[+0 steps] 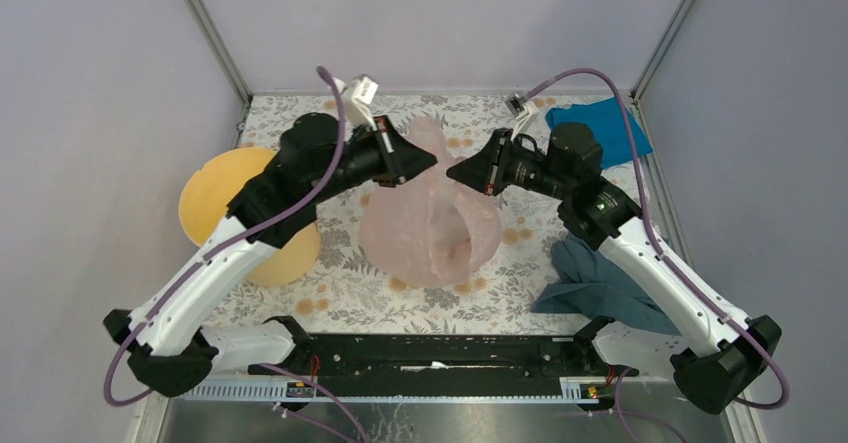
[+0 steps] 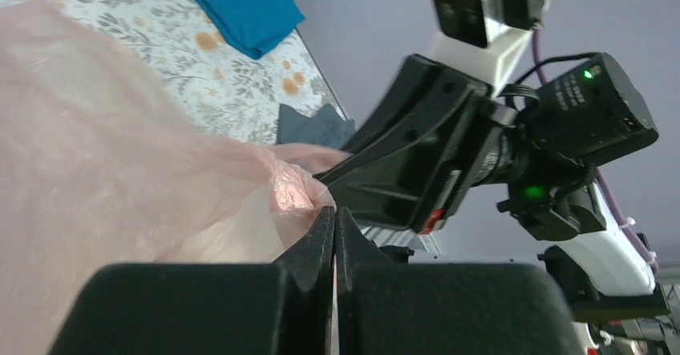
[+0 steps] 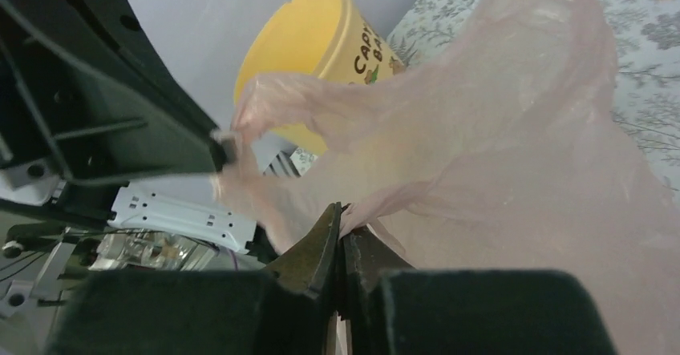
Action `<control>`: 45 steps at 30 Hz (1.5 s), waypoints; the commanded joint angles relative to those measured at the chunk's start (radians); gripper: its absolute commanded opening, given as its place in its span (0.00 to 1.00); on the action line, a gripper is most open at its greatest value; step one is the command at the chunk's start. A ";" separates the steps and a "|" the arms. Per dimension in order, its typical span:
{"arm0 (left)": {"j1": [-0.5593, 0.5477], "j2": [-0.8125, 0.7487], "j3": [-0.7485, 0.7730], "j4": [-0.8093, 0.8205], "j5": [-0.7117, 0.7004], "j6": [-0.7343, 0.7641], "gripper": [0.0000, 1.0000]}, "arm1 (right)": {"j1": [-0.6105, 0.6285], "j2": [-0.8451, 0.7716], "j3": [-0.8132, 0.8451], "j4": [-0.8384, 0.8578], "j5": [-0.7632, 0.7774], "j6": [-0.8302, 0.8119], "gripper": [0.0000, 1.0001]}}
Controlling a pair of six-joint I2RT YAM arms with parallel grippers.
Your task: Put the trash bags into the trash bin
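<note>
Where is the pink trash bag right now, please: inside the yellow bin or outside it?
Outside: the trash bag is held by the left end effector and right end effector, apart from the trash bin.

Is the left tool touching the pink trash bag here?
Touching. The left wrist view shows the left tool shut on a bunched edge of the pink trash bag, film pinched at its tips.

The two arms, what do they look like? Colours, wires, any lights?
The left arm and right arm have white lower segments with bulky black joints. The left gripper and right gripper are black wedges tapering to two thin fingers. A purple cable trails along each arm; green lights glow on the right wrist.
</note>
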 commanded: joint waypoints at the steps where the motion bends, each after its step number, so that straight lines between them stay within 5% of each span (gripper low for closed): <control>1: -0.081 0.058 0.099 0.070 -0.110 -0.005 0.00 | 0.028 0.002 0.039 0.146 -0.015 0.034 0.11; 26: -0.094 0.183 0.165 0.084 -0.117 -0.010 0.00 | 0.029 -0.019 -0.075 0.234 0.003 -0.005 0.70; 30: -0.094 0.188 0.183 0.082 -0.099 0.004 0.00 | 0.031 0.037 -0.070 0.293 0.035 0.030 0.62; 34: -0.094 0.168 0.177 0.069 -0.105 0.015 0.11 | 0.036 0.072 -0.093 0.386 0.076 0.058 0.49; 39: -0.094 0.132 0.196 -0.028 -0.150 0.075 0.56 | 0.037 0.090 -0.110 0.455 0.143 0.082 0.00; 43: -0.093 0.028 0.191 -0.177 -0.368 0.167 0.96 | 0.036 0.028 -0.153 0.384 0.317 0.075 0.00; 45: -0.094 -0.032 0.172 -0.279 -0.521 0.200 0.99 | 0.036 -0.014 -0.171 0.324 0.421 0.067 0.00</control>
